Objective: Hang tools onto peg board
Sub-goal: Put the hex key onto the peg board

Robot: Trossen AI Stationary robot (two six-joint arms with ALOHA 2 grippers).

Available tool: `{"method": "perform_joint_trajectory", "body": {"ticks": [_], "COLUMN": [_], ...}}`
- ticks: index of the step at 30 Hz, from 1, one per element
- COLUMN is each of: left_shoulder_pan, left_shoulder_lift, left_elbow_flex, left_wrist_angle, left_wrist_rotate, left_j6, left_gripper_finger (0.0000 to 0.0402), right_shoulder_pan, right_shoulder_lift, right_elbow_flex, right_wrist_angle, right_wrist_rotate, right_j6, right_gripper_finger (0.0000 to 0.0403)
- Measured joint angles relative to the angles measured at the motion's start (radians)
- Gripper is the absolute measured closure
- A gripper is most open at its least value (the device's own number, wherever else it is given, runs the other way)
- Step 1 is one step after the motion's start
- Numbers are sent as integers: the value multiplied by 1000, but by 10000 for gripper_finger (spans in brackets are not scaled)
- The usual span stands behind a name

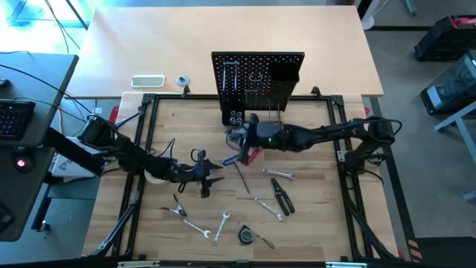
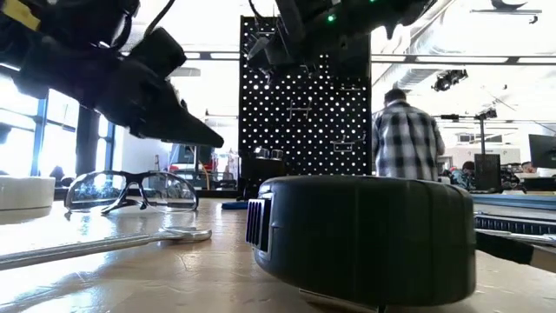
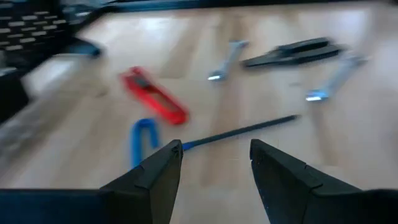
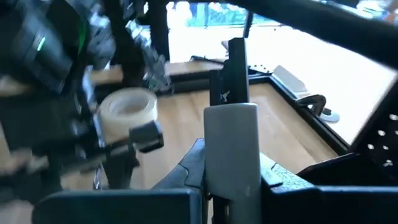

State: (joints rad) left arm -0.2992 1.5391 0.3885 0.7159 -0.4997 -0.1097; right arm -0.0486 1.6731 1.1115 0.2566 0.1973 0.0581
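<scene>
Wooden table [image 1: 312, 216] under scattered tools: right end effector [image 4: 231, 171], clenched on a grey-handled tool [image 4: 231, 149], points left, with the peg board [image 1: 257, 78] off to its side; left end effector [image 3: 214, 165] spread empty above a hex key [image 3: 205, 137].

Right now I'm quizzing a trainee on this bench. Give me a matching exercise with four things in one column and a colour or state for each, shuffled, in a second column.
Things:
1. glasses
2. hex key
3. tape roll
4. grey tool

Colour or state:
A. blue handle
B. clamped in the right gripper
C. pale
D. clear lenses

Pairs: 1-D, 2-A, 3-C, 4-B
</scene>
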Motion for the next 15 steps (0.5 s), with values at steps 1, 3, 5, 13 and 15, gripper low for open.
{"method": "perform_joint_trajectory", "body": {"ticks": [1, 3, 5, 13, 15], "left_shoulder_pan": [5, 18, 34, 94, 112], "left_shoulder_lift": [0, 0, 0, -116, -178], "left_elbow_flex": [0, 0, 0, -19, -52], "left_wrist_angle": [-3, -1, 19, 196, 237], "left_wrist_rotate": [-30, -99, -156, -107, -73], "left_j6": [0, 11, 47, 243, 275], "left_gripper_finger": [218, 218, 218, 218, 218], "right_shoulder_pan": [-11, -26, -38, -41, -34], "right_shoulder_lift": [2, 11, 22, 42, 42], "right_elbow_flex": [0, 0, 0, 1, 1], "right_wrist_angle": [10, 29, 48, 62, 62], "right_wrist_rotate": [-13, -46, -90, -209, -221], "right_j6": [20, 40, 47, 10, -12], "right_gripper_finger": [362, 362, 362, 362, 362]}}
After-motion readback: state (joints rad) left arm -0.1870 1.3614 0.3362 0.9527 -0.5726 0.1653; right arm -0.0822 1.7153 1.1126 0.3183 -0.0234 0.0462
